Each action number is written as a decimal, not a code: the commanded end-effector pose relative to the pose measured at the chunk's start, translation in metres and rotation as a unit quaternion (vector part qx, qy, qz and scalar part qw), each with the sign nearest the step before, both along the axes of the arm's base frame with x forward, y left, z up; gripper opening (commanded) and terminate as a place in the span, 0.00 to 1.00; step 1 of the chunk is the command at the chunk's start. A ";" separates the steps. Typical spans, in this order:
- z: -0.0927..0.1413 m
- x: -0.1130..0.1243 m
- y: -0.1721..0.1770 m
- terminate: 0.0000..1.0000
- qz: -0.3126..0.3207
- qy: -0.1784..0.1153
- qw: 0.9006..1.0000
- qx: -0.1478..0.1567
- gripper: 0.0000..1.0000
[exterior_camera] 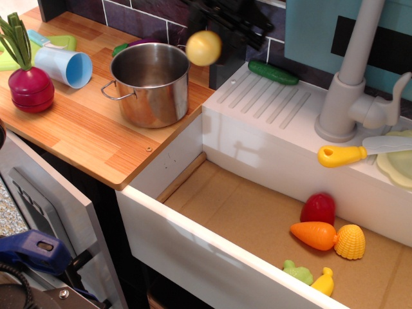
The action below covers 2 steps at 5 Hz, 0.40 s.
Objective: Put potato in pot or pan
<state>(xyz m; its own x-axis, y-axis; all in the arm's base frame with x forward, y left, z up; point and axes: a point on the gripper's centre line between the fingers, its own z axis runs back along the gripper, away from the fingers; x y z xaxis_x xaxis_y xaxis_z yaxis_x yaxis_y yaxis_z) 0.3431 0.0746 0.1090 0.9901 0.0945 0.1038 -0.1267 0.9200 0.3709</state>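
A: What sits closest to us?

B: The sink basin [193, 222], with toys in its right corner: a small green piece [299, 271] touching a little yellow banana piece [324, 282], then a carrot [313, 235] touching a ridged yellow shell [350, 242], and a red pepper [318, 208] just behind the carrot.

A: And past the basin?

B: On the right rim lies a knife with a yellow handle [341, 155], beside the grey tap [351, 84]. On the left, the wooden counter [84, 135] carries the steel pot [150, 82], upright with its mouth open. Further left are a beet [29, 87] and a light-blue cup [63, 66] lying on its side.

A: Where is the potato?

B: The potato [203, 47] is in the air, just above the right rim of the pot, not touching it.

A: How is the arm posed?

B: The gripper [222, 27] comes in from the top edge, blurred, slanting down and left, its fingers closed on the potato at its upper right side. A cucumber [273, 72] lies on the ribbed draining board [257, 100] at the back, near the arm
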 end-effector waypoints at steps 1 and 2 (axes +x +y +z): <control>0.021 0.001 0.034 0.00 -0.016 -0.052 0.998 0.019 0.00; 0.024 0.005 0.046 0.00 -0.035 -0.080 0.995 0.042 0.00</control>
